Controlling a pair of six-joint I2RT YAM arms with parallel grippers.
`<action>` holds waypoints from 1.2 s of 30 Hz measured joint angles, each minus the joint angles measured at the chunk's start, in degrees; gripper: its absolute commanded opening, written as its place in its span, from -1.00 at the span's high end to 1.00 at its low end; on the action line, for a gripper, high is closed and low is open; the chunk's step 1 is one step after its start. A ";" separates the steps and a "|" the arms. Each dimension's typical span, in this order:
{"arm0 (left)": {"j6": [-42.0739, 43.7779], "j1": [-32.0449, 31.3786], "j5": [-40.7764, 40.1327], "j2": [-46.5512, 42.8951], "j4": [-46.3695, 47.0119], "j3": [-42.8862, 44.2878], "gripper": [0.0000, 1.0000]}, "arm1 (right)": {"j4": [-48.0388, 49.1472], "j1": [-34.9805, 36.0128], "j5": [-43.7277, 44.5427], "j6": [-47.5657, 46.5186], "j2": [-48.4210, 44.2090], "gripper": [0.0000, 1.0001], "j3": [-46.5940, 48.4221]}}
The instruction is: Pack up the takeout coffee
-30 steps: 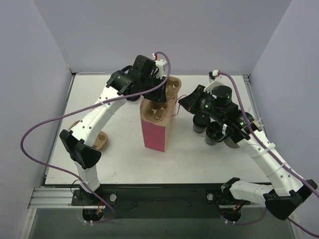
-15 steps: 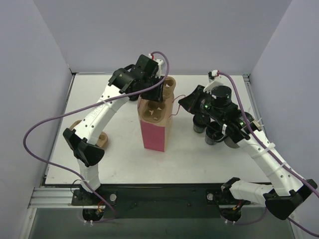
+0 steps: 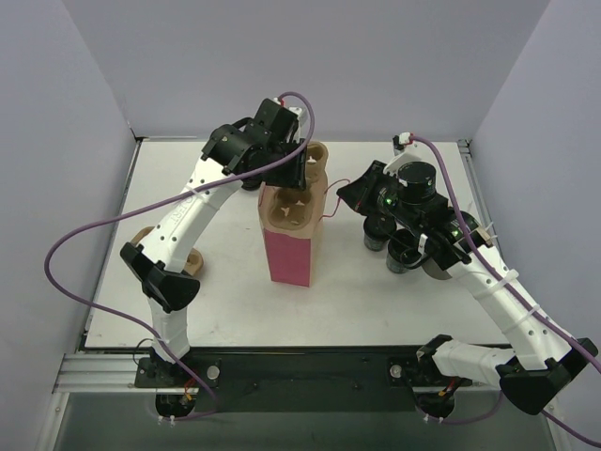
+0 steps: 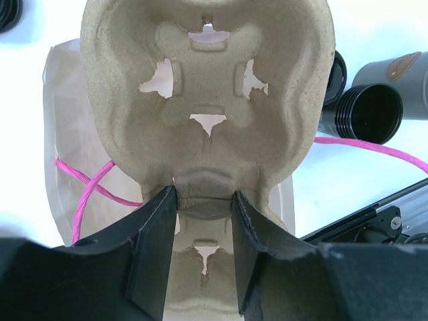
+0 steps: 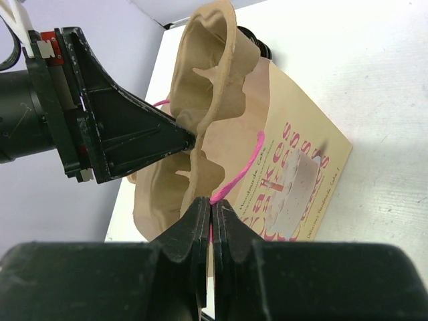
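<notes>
Takeout coffee cups [image 3: 402, 257] sit on the tabletop [image 3: 225, 282] at the right, bunched under my right arm, none in the pink bag [image 3: 293, 252] yet. Step in hand, as I read it: seat the pulp carrier [image 4: 207, 87] in the bag first.

My left tool [image 4: 202, 199] is clamped on the carrier's centre ridge, one finger each side. My right tool [image 5: 210, 208] is pinched fully together on the bag's string handle [image 5: 242, 167], pulling the mouth open on that side.

Carrier is tilted: lower half inside the mouth, upper half sticking out above the rim. Can't tell from the wrist views whether the lower edge clears the bag wall or is caught on it.

To do it well:
- Level the carrier as it goes down so both ends enter together.
- Push straight down along the bag, not sideways. It's light paper and probably tips easily.
- Tension the handle just enough to hold the mouth open. Too much likely lifts or tears it.
- Release the carrier only once it sits flat, wells up.
</notes>
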 measured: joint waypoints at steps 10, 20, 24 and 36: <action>-1.18 0.00 -0.90 0.00 -2.86 0.00 0.62 | -0.37 0.00 0.39 0.00 0.02 1.00 0.00; -1.86 0.00 -0.87 0.11 -4.50 2.91 0.62 | -0.39 0.00 0.72 0.00 0.48 1.00 0.00; -2.49 0.00 -0.92 0.07 -4.85 4.13 0.63 | -0.42 0.00 0.87 0.00 0.63 1.00 0.00; -4.17 0.00 -1.97 0.13 -5.53 3.56 0.63 | -0.66 0.00 1.03 0.00 0.63 1.00 0.00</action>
